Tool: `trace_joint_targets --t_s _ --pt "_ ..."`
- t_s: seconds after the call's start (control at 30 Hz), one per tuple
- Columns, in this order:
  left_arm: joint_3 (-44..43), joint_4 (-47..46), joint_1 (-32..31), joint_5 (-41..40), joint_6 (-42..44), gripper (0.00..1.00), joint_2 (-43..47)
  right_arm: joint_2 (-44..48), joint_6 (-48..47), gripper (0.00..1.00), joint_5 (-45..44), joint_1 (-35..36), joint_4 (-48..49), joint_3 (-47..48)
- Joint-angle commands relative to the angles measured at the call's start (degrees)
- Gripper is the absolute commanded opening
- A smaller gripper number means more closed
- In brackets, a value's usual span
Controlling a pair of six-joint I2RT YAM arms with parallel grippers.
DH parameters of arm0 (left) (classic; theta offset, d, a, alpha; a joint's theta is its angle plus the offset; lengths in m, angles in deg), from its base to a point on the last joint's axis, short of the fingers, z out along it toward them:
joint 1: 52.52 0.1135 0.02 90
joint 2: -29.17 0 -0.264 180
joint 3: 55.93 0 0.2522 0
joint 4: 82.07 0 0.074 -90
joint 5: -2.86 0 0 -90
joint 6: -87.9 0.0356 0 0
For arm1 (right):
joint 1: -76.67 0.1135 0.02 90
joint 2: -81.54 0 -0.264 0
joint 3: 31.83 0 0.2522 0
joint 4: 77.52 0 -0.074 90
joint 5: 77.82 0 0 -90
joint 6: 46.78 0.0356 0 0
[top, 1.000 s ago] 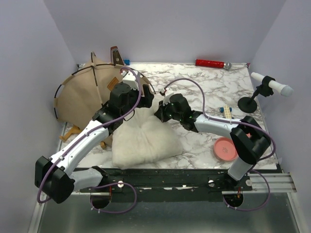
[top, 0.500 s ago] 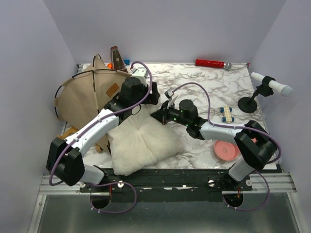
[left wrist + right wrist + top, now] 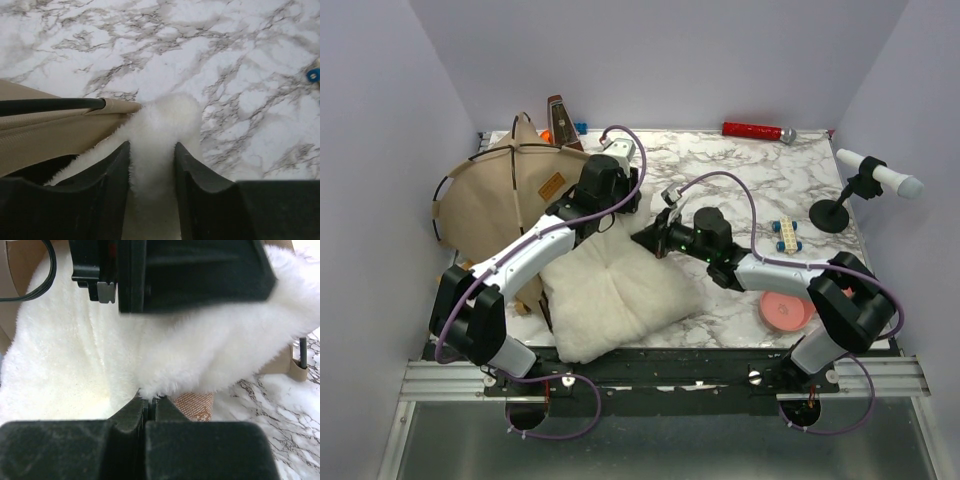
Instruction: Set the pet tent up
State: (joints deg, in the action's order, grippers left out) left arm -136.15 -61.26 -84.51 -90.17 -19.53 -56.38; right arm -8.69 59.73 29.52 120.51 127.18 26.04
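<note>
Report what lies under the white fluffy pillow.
The white fluffy pillow is held over the marble table. Tan fabric of the pet tent peeks from beneath its far edge, where the left gripper pinches a corner. Anything else beneath is covered.

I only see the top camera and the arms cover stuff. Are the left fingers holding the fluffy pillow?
Observer: Yes. The left fingers pinch a fold of the white pillow.
Operator: What about the other ones?
Observer: The right fingers are shut, tips at the pillow's fluffy edge; whether they pinch fluff, I can't tell.
Operator: Where's the tent?
Observer: Right beside that fold: the pet tent and its black pole meet the pillow.
</note>
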Motion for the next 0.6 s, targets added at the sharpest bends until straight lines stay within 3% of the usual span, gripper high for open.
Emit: trace_joint_targets --t_s 0.0,0.07,0.1,0.27,0.43,0.57 --pt "-0.4 1.9 0.2 1.1 2.1 0.33 0.7 3.1 -1.4 0.0 1.3 0.5 3.1 -0.7" --pt "0.9 2.6 0.2 0.9 2.5 0.05 1.8 3.6 -1.6 0.01 0.6 0.4 2.2 -0.8" --pt "1.8 2.8 0.2 0.4 2.6 0.0 2.7 3.9 -1.6 0.02 0.3 0.4 1.7 -0.8" --pt "9.5 2.1 0.2 -3.7 1.1 0.0 10.6 5.5 -0.7 0.2 -1.8 0.5 0.1 -1.8" --pt "17.5 -1.4 0.2 -7.3 -1.3 0.0 19.6 4.7 0.2 0.25 -3.8 0.4 -1.7 -1.5" --pt "20.0 1.3 0.3 -12.5 -3.3 0.0 23.4 4.2 1.5 0.3 -3.7 0.5 -2.3 -1.2"
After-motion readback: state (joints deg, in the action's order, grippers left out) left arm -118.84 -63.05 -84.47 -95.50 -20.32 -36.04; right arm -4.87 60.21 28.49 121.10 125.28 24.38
